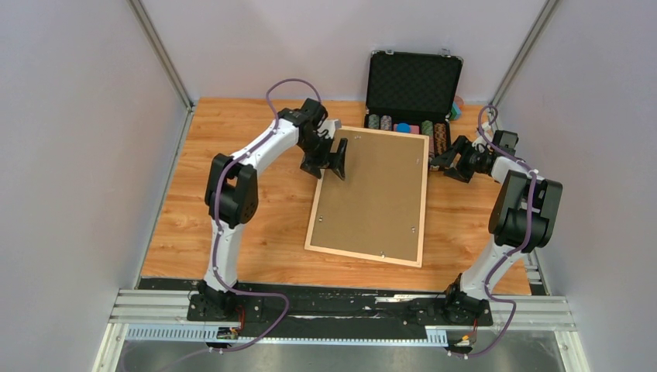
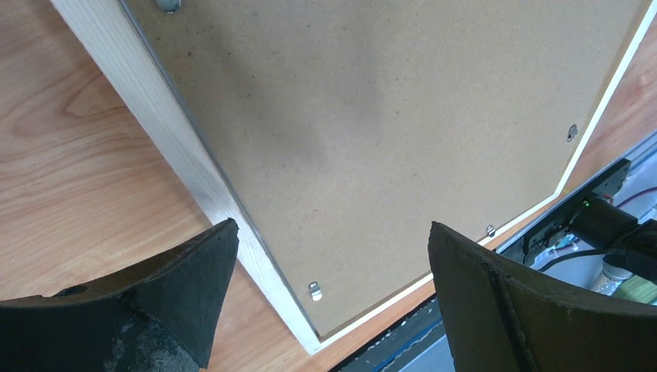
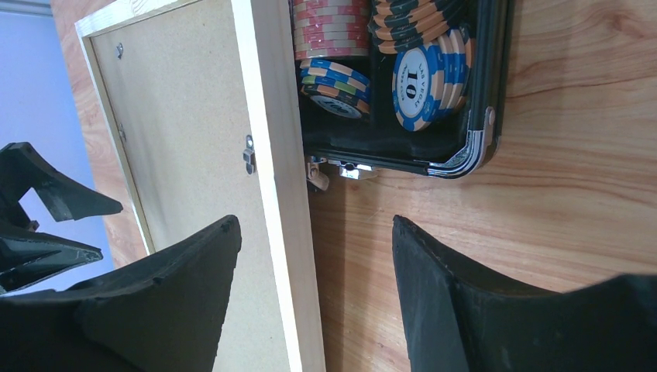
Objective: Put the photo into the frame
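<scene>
Left pincer (image 1: 329, 160) (image 2: 333, 232) is spread wide and holds nothing. It hangs over the far left edge of the frame (image 1: 424, 203) (image 2: 184, 147), with one finger out over the bare surface (image 1: 271, 232). Right pincer (image 1: 449, 160) (image 3: 314, 225) also gapes empty, straddling the frame's (image 3: 275, 116) far right edge just beside the black chip case (image 1: 414, 85) (image 3: 484, 116). The frame lies flat between the two pincers, back upward, with the brown backing board (image 1: 372, 194) showing. Its long axis runs far to near, the near end swung slightly left.
</scene>
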Available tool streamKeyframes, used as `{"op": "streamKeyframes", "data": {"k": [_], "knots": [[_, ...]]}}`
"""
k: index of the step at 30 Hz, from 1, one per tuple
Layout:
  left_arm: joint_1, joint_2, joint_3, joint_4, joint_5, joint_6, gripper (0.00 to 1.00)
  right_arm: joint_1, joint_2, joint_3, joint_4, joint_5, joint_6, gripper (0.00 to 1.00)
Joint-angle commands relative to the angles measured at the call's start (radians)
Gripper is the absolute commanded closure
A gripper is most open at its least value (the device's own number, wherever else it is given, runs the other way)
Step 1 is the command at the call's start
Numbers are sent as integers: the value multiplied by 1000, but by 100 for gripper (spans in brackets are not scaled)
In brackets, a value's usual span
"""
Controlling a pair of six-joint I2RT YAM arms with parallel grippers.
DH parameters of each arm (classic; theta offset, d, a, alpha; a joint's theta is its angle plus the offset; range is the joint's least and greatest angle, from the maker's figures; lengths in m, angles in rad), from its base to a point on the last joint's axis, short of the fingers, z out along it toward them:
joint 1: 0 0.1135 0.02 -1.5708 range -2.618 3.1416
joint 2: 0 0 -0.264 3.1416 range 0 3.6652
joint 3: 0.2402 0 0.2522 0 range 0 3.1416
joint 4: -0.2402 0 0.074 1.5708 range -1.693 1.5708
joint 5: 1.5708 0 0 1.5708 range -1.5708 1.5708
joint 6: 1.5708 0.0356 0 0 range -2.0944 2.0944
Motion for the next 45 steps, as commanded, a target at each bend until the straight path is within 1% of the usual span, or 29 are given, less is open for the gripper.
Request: {"op": "streamKeyframes", "data": {"k": [1,6,10,16,22,26,29,32,39,45], "knots": [[-1,-81,27,-28,-32,38,0,2,2,17,24,-25,7,30],[0,-132,-8,-21,-81,77,0,2,0,17,26,-40,8,30],[-1,-189,-103,72,-178,123,0,14,-23,19,28,-39,-2,30],[0,-214,-218,225,-206,176,2,48,-59,21,26,-10,-32,31],[0,-198,-276,308,-191,210,9,81,-67,11,1,30,-79,31],[8,-180,-298,334,-134,207,20,104,-72,-17,-7,51,-108,32],[9,-174,-324,355,-101,189,25,116,-68,-30,-8,64,-115,33],[10,-180,-350,377,-85,178,31,122,-58,-34,-8,60,-117,36],[19,-202,-416,402,-77,164,36,136,-59,-30,-7,53,-115,46],[38,-217,-464,421,-36,139,44,139,-61,-17,-15,59,-115,50]]}}
